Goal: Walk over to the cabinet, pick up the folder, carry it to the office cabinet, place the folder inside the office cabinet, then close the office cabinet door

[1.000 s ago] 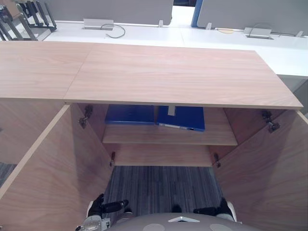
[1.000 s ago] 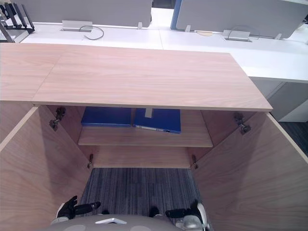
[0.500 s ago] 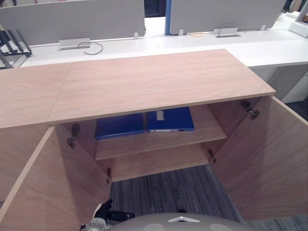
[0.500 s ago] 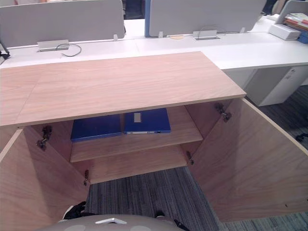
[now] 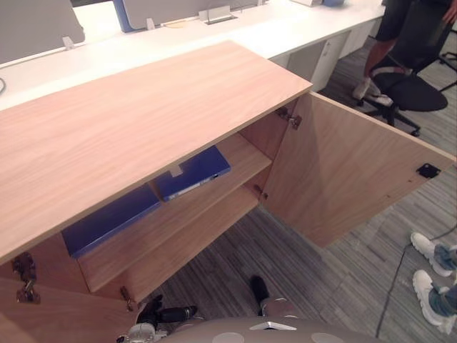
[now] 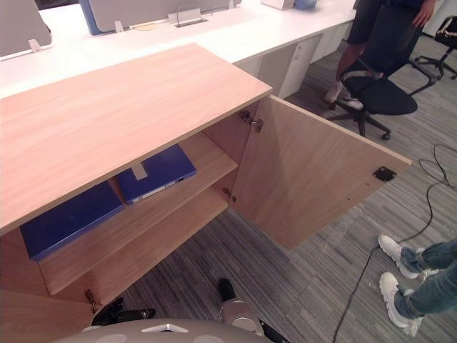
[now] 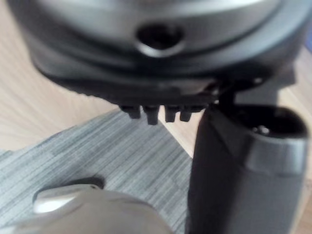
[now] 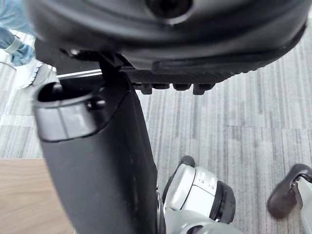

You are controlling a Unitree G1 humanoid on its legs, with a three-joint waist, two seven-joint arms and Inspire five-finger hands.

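Two blue folders lie flat on the upper shelf of the open wooden cabinet (image 5: pixel 128 121). One folder (image 5: pixel 194 172) lies near the middle of the shelf and carries a pale spine label. The other folder (image 5: pixel 107 221) lies further left. My left hand (image 5: pixel 153 312) hangs low in front of the cabinet's left door, far below the shelf, fingers relaxed and holding nothing. My right hand (image 8: pixel 97 161) hangs over the carpet, also open and empty, thumb standing out.
The cabinet's right door (image 5: pixel 343 179) swings wide open over the grey carpet. A person's white shoes (image 5: pixel 432 275) stand at the right. Another person stands by a black office chair (image 5: pixel 410 93) at the back right. A long white desk (image 5: pixel 214 36) runs behind the cabinet.
The whole picture has swung, so the camera has turned to the right. The cabinet now sits on the left, and the chair and people have come into sight. Both hands stay low.
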